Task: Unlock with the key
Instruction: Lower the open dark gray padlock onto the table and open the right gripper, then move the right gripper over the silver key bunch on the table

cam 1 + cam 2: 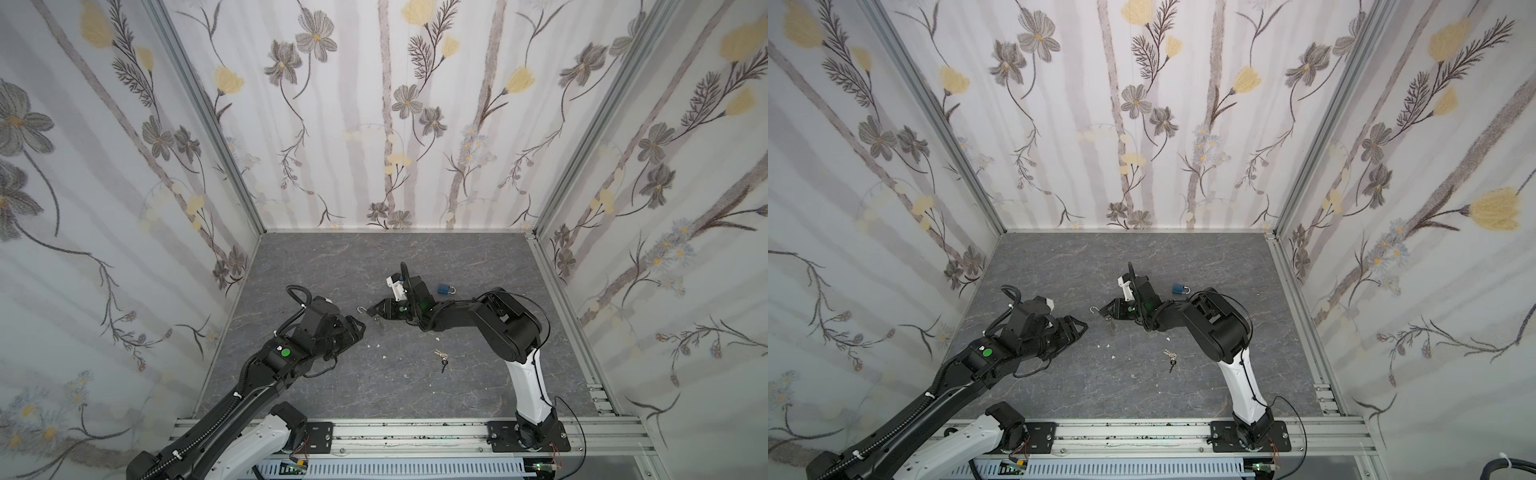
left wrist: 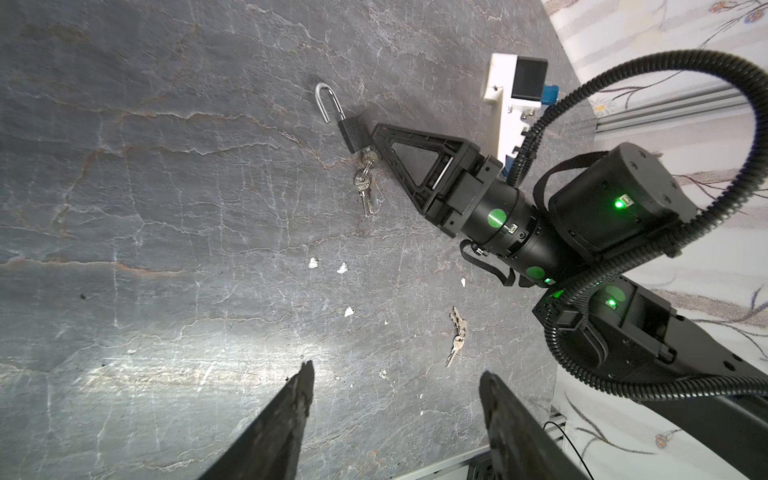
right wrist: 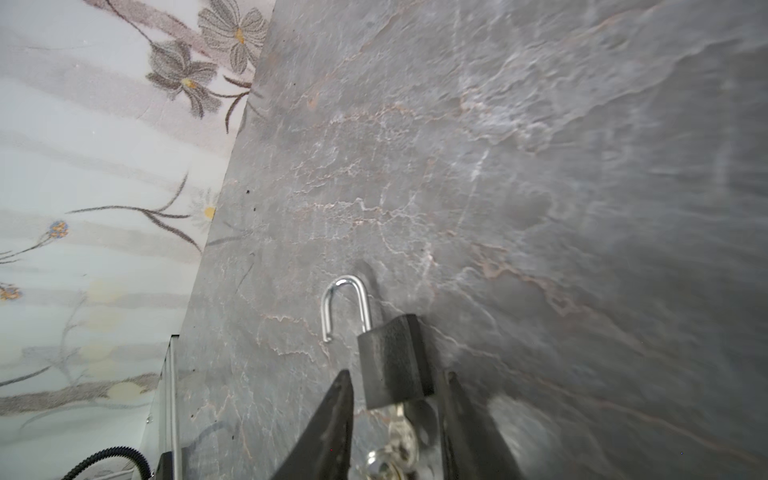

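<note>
Padlock (image 3: 390, 365): flat on the worktop (image 3: 540, 166), shackle (image 3: 345, 299) swung open, key (image 2: 368, 160) in its base (so the unlocking looks done to me).
Right fingers (image 3: 332, 415): spread, straddling the lock's key end with a gap showing; nothing pinched, which suits setting it down.
Left fingers (image 2: 291, 415): spread and empty, well apart from the lock, apparently standing by.

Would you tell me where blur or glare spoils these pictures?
Right wrist view: the grey marbled tabletop smears along one side, yet the black padlock with open steel shackle is sharp. Left wrist view: pale glare on the tabletop beside the left gripper.
</note>
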